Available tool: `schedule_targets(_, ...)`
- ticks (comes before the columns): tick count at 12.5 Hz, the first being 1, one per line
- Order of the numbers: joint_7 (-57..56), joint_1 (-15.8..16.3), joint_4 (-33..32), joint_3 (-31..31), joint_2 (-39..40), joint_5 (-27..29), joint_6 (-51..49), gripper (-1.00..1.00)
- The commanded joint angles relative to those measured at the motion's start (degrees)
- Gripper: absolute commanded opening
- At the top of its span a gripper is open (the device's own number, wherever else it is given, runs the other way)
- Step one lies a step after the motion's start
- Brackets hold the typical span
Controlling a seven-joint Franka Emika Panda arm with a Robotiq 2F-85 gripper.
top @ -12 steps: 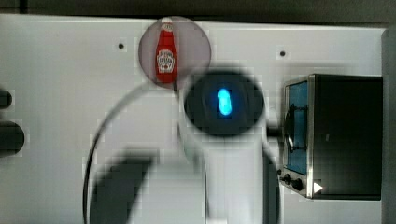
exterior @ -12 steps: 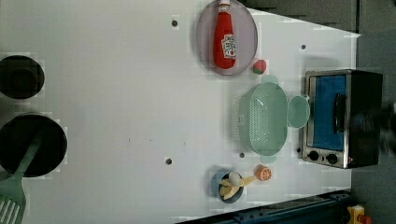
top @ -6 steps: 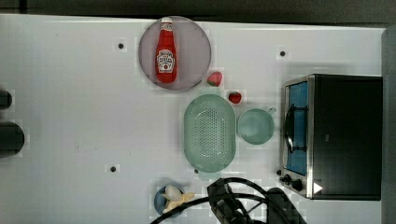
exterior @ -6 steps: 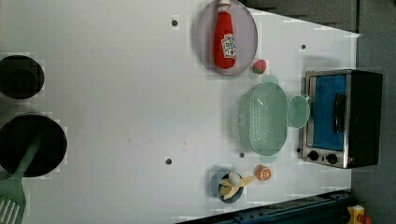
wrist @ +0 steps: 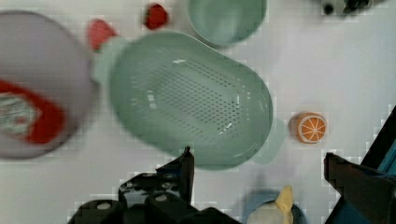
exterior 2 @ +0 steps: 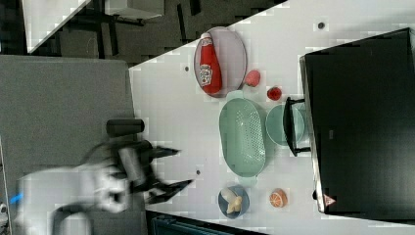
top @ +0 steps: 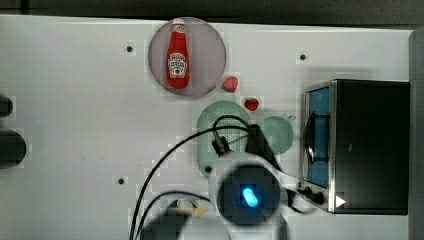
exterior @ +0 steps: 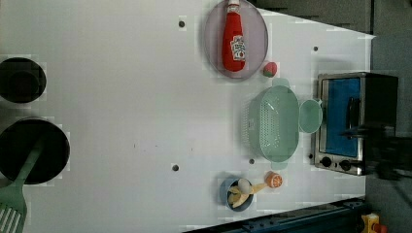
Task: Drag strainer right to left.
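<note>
The strainer [wrist: 191, 98] is seen lying on the white worktop [exterior: 121, 97], just beside the green cup [exterior: 310, 116] and near the plate [exterior: 214, 39] that carries a ketchup bottle [exterior: 233, 41]. The pincer [wrist: 261, 170] is held spread wide, nothing between its fingers [wrist: 184, 168]; it is poised above the strainer's end near the orange slice [wrist: 310, 128], apart from it.

strainer [exterior: 273, 124] hemmed — cup [exterior: 310, 116], plate [exterior: 235, 39] (near)

White table [exterior: 121, 97], strainer [exterior: 274, 124], cup [exterior: 310, 116], plate [exterior: 214, 43], toaster oven [exterior: 354, 121]
</note>
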Motion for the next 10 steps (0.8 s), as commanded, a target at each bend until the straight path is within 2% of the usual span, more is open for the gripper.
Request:
schedule_targets(1, 13.4, 0.4, -6.1, 1.0, 5.9, -0.2, 9.5, 1.0)
schedule_targets(7, 19.5, 0.4, -4.0, 2.2, 25.6, -0.1, 29.0, 1.0)
schedule_targets(10, 25.9, 0.6, -4.1, 2.3, 32.8, -0.1, 38.3, 1.0)
